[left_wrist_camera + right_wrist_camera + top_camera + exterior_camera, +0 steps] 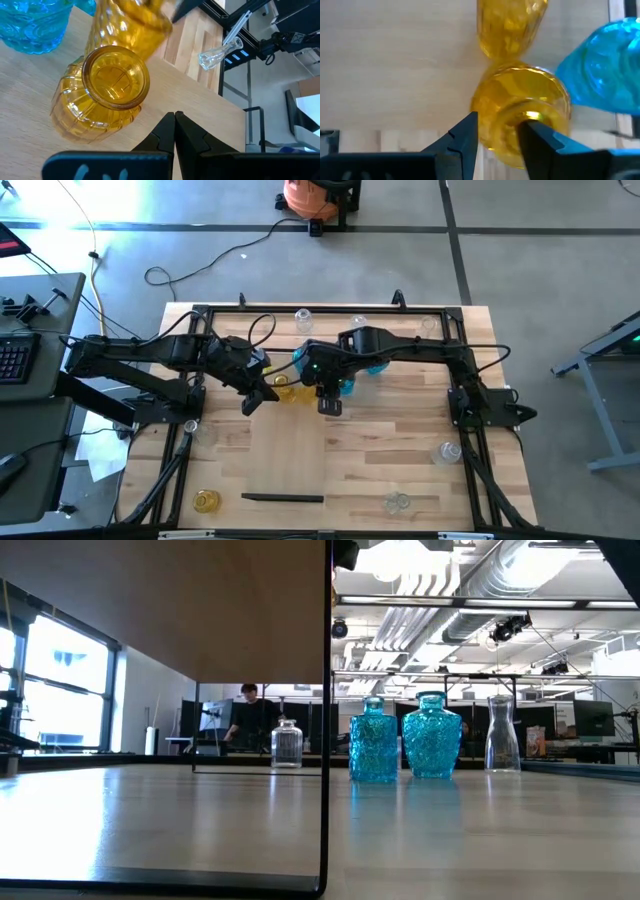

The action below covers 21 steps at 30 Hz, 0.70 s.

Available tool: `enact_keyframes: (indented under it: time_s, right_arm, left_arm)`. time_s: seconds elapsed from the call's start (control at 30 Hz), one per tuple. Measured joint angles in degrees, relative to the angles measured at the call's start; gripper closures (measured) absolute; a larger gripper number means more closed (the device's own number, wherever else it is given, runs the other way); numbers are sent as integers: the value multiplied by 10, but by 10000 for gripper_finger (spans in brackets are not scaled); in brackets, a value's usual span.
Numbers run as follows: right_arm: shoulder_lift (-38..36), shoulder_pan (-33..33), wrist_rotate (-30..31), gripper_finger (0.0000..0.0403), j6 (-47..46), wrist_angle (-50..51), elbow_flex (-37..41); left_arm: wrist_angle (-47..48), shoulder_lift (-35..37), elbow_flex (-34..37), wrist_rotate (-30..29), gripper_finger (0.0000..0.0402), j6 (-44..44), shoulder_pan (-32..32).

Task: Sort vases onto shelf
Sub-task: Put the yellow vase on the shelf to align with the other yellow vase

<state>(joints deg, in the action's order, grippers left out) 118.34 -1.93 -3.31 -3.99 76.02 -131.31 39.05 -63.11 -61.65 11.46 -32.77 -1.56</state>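
Two yellow vases [285, 387] stand close together mid-table, with blue vases [345, 377] just right of them. My left gripper [175, 134] is shut, beside the nearer yellow vase [107, 95] and clear of it. My right gripper [497, 135] is open, right over a yellow vase [520, 112]. The pale shelf [285, 455] lies toward the near edge, with a dark strip [283, 498] at its end. In the low view the shelf [160, 600] fills the upper left, and two blue vases [403, 738] stand upright on their bases. My right gripper hangs over the yellow vase's mouth [530, 117] from above. One finger [540, 142] shows across the mouth and the other [462, 137] outside the wall. Whether either finger touches the glass, I cannot tell.
Clear vases stand along the far edge [303, 317] [360, 323] [430, 323] and at the near right [447, 452] [397, 502]. A clear one is at the left [190, 427], and a yellow one at the near left corner [207, 500]. A person [250, 715] is in the room behind.
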Motion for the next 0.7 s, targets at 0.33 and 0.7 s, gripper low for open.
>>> enact_keyframes:
  time_s: [0.33, 0.7]
  right_arm:
    - [0, -4, -6, 284, -3, 11, -31]
    - [-6, -2, 6, 284, -3, 14, -34]
  left_arm:
    - [0, 0, 0, 0, 401, 0, 0]
    - [-4, 0, 0, 0, 401, 0, 0]
